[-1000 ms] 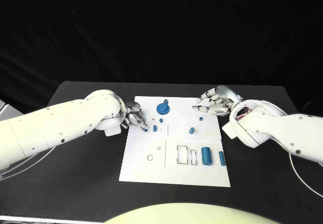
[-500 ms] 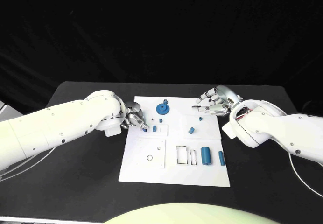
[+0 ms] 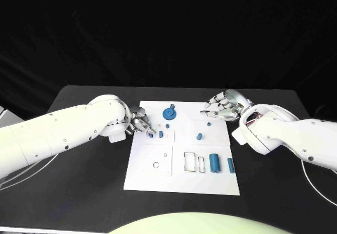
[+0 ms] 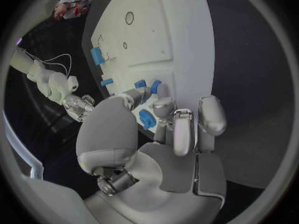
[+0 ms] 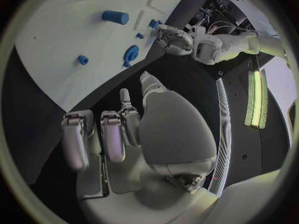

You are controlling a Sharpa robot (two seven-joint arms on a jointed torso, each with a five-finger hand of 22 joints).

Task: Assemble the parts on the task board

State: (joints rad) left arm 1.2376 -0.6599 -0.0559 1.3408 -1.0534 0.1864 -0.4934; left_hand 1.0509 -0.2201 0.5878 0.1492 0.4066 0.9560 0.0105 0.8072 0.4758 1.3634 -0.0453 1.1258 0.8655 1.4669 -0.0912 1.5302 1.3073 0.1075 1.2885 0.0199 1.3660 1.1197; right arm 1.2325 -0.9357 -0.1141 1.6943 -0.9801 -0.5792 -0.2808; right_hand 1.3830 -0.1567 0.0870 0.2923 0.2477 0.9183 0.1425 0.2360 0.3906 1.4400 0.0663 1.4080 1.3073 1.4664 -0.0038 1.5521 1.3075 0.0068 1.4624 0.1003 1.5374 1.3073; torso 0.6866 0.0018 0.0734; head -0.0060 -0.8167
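The white task board [image 3: 181, 181] lay at the centre of the black table [image 3: 84, 185], bearing no legible writing. On it sat blue parts: a gear [image 3: 171, 114] at upper centre and a cylinder [image 3: 214, 163] at lower right. The left hand [image 3: 138, 123], at the board's upper-left edge, pinched a small blue part [image 4: 154, 86]. The right hand [image 3: 225, 107], at the upper-right corner, held nothing, fingers loosely spread.

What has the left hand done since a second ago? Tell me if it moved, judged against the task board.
Barely. The left hand stays at the left edge of the task board, fingers by the small blue part there; any shift is too slight to give a direction.
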